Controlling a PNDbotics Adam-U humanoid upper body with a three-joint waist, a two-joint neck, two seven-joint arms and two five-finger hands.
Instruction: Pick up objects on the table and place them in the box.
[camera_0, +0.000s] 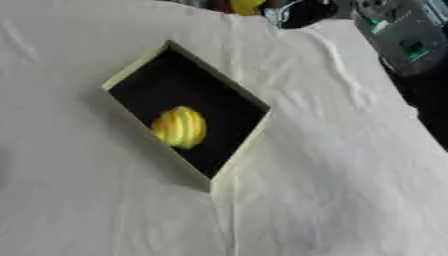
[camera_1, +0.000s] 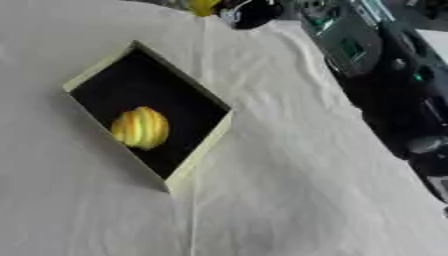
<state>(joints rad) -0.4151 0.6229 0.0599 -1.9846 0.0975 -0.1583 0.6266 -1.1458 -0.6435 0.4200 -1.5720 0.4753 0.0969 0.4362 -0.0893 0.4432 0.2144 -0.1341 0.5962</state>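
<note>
One yellow striped object (camera_0: 180, 127) lies inside the box (camera_0: 238, 152), near its lower wall. In the right eye view we get our dark right arm along the table's right edge; the left eye view shows less. White cloth (camera_0: 332, 190) is open all round the box. We see neither hand's fingers, so finger state: cannot tell.

You see a white cloth (camera_0: 332, 190) with wrinkles over the table. Past its far edge sits a dark round thing (camera_1: 255, 15); the grey machine is your right arm.
</note>
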